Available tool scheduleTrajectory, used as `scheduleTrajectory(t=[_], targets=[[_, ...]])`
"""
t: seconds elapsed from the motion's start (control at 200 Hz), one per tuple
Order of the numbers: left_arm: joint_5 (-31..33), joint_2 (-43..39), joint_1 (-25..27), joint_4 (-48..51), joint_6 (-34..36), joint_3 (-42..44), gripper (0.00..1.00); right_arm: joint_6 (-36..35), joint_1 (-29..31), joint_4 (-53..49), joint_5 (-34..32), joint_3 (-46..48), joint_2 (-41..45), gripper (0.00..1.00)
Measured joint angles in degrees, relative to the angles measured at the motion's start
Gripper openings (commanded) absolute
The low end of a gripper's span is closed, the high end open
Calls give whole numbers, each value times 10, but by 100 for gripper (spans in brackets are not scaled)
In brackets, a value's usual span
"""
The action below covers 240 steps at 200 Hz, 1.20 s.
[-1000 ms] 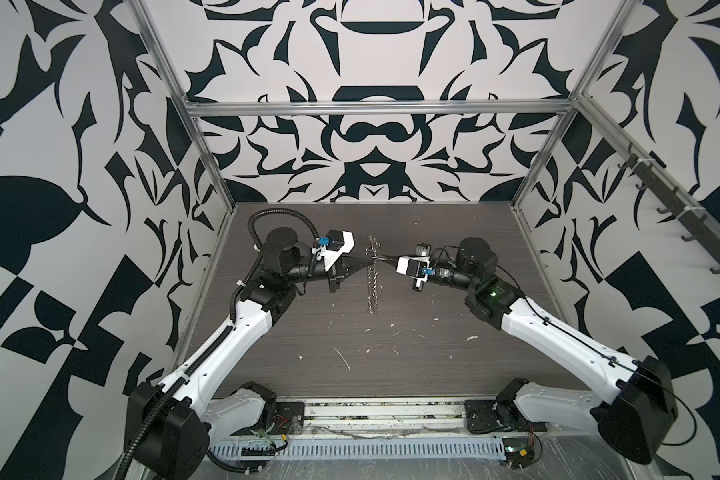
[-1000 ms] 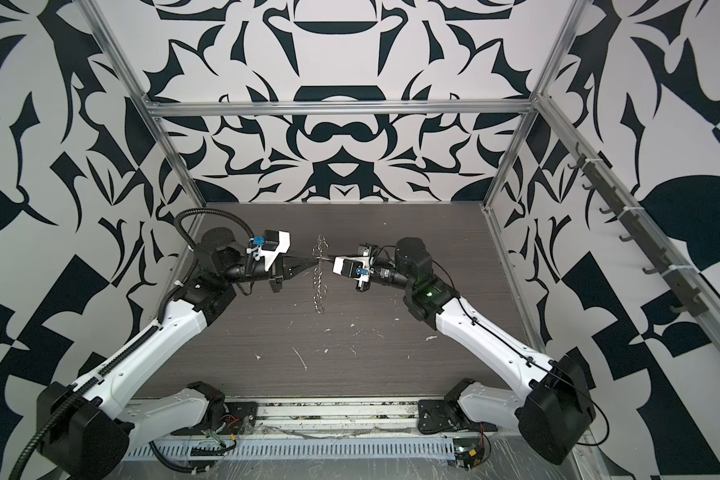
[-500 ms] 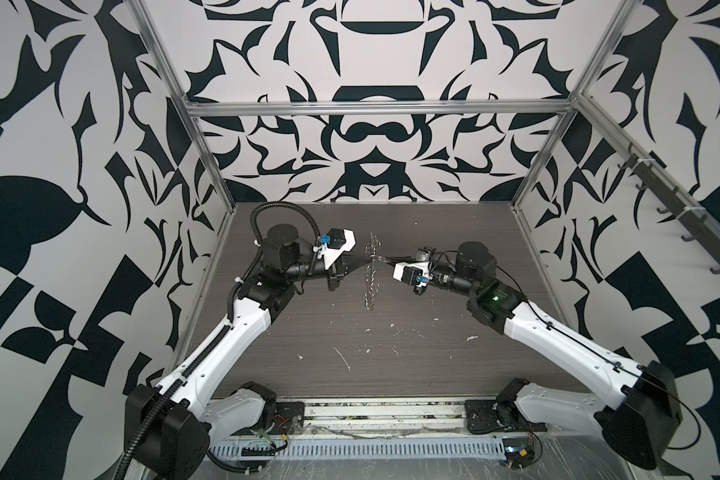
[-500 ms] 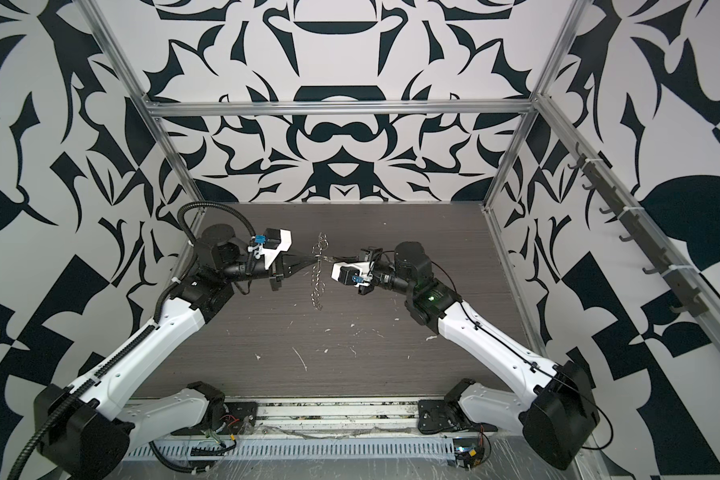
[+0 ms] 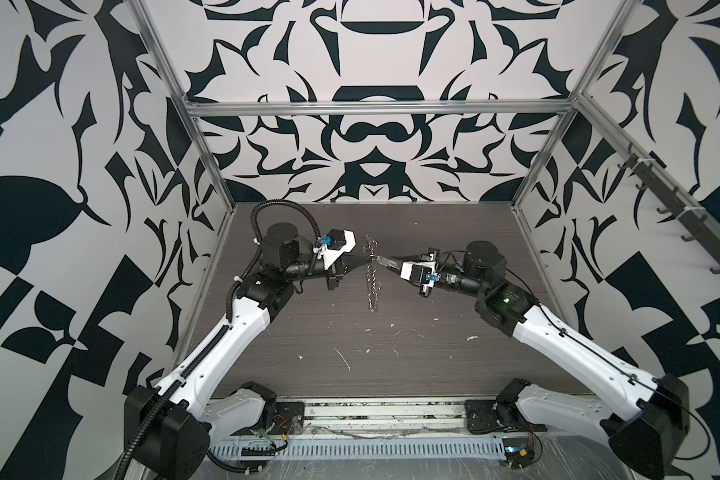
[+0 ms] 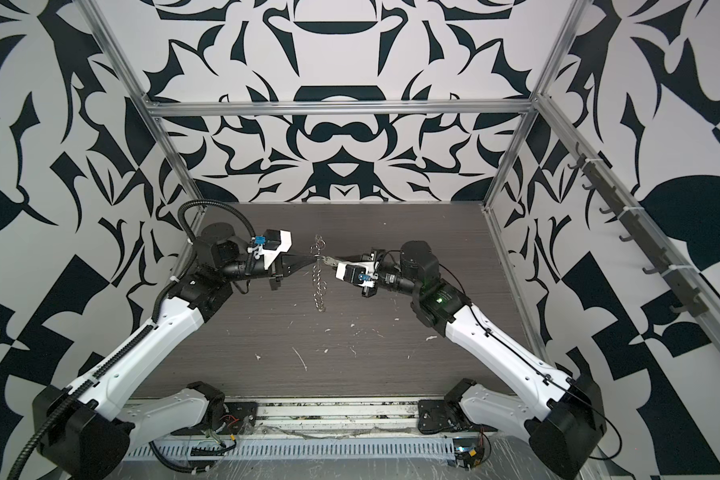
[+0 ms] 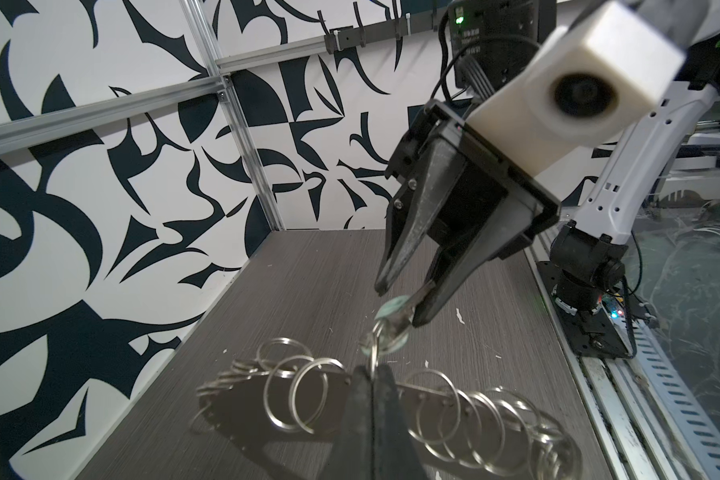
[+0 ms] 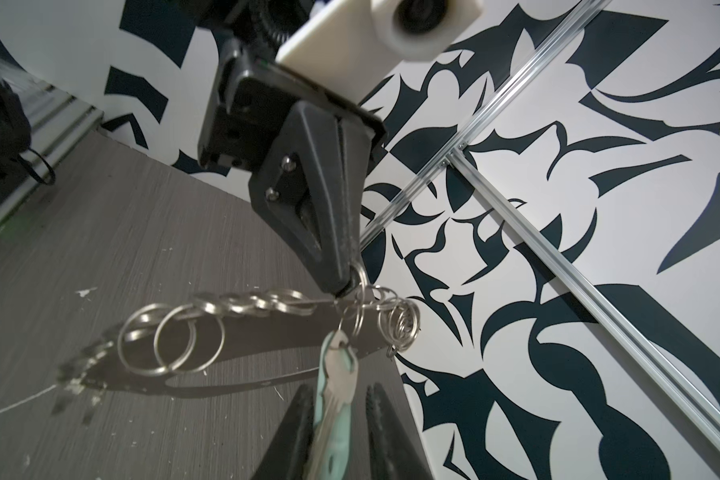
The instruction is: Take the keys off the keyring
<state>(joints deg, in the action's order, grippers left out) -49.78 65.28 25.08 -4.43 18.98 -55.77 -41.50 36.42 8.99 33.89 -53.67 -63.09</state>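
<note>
Left fingers (image 8: 329,232) clamped shut on keyring (image 6: 318,286), held in air over far-centre desk (image 5: 433,353); ring chain droops. Right fingers (image 7: 408,237) parted. Key (image 8: 337,374), attached to keyring, lies between them, touching one finger.

In the right wrist view, the blade end of the silver metal key in a pale mint plastic cover (image 8: 338,376) and the roots of the right gripper's black fingers (image 8: 289,440) either side of it run out of view; whether key and fingers touch cannot be told. In the left wrist view, the left gripper's black fingers (image 7: 362,424) are blurred, cut off at the edge, and hide the middle of the thin grey metal keyring strung with small silver split rings (image 7: 294,395). In both top views the key, at the right fingertips, shows as a small silver-grey shape.
</note>
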Motion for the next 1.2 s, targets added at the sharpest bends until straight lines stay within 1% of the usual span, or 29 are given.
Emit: scheduleTrajectory(t=[0.09,0.205,0.315,0.47,0.63,0.945,1.2], targets=[[0,0,0,5,5,-2,0,23,0,-5,19,-19,-2,27],[0,0,0,9,10,-2,0,42,0,-15,37,-38,-6,27],[0,0,0,11,13,-2,0,53,0,-18,46,-42,-12,24],[0,0,0,14,16,-2,0,52,0,-38,54,-56,-33,23],[0,0,0,20,17,-2,0,50,0,-57,60,-71,-52,23],[3,0,0,22,17,-2,0,58,0,-60,61,-71,-57,25],[7,0,0,22,14,-2,0,72,0,-44,54,-71,-63,21]])
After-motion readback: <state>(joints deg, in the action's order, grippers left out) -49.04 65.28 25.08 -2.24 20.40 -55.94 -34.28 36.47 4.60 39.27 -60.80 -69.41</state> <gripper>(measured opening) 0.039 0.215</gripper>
